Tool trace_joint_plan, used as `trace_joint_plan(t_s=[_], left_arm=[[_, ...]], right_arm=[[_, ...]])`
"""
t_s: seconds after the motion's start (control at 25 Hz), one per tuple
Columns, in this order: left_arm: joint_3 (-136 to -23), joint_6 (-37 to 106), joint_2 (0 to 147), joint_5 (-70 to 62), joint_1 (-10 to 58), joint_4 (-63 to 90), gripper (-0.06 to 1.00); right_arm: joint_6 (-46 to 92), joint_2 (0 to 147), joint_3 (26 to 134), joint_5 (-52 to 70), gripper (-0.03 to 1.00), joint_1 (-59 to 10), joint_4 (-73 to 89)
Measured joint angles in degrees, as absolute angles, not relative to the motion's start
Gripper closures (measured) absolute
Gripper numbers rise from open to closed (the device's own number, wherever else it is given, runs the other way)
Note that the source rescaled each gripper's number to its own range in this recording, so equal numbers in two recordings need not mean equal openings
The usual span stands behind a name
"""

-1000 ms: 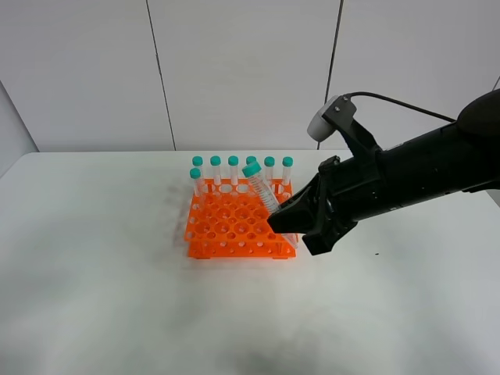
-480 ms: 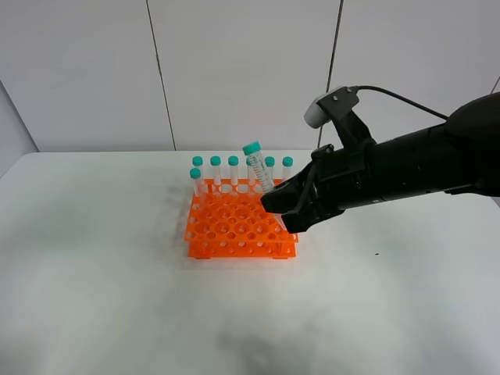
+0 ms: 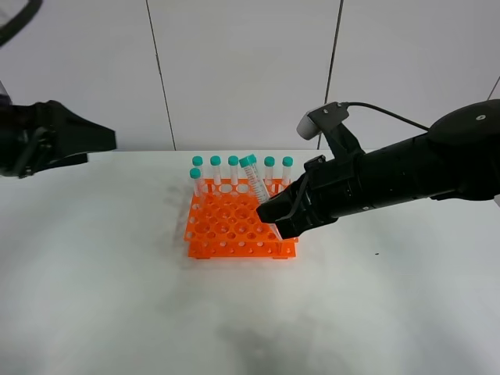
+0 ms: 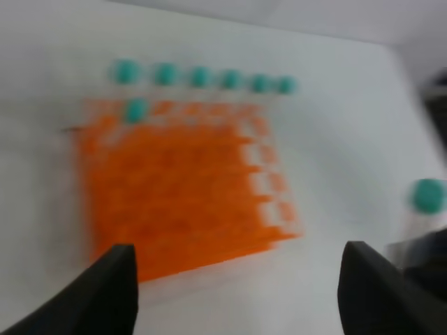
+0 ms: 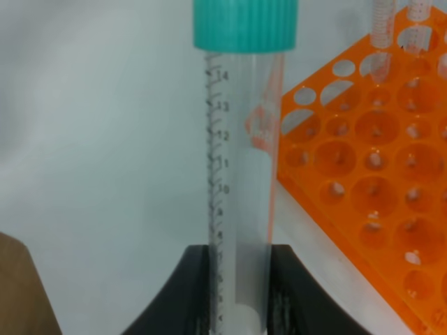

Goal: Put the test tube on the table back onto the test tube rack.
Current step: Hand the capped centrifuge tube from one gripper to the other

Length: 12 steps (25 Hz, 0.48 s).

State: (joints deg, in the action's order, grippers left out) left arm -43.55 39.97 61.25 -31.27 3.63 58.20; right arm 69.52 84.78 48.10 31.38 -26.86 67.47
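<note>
Pinching the test tube [image 3: 258, 186] low on its clear body, which looks light, stiff and slippery, the right fingers [image 5: 190, 293] are holding it tilted over the test tube rack [image 3: 219, 226] mid-frame, while the left fingers [image 4: 115, 286] are hanging wide apart.

I work in a lab. An orange test tube rack [image 3: 226, 228] of capped tubes [image 3: 216, 166] (teal lids) stands on my white worktop [image 3: 101, 297].

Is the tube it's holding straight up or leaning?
Leaning: in the high view, the test tube in the right gripper slants, cap tipped leftward.
</note>
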Motion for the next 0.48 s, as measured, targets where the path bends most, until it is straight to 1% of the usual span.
trace_joint_plan(t_s=[0.16,0.28,0.36,0.48], left_arm=[[-43.5,55.7,69.3,-31.1,9.1,78.9,0.07],[-43.5,64.1,73.7,-30.8,12.3,89.3,0.07],[-43.5,68.1,76.0,-30.7,13.9,94.4,0.07],[-43.5,72.3,79.0,-31.0,15.7,98.0,0.07]], right_arm=[[69.5,84.8,48.1,31.4,0.96,-26.9,67.5],[69.3,84.8,48.1,31.5,0.96,-26.9,67.5],[69.1,84.8,48.1,31.8,0.96,-26.9,67.6],[69.0,84.8,48.1,32.7,0.96,-26.9,67.8]])
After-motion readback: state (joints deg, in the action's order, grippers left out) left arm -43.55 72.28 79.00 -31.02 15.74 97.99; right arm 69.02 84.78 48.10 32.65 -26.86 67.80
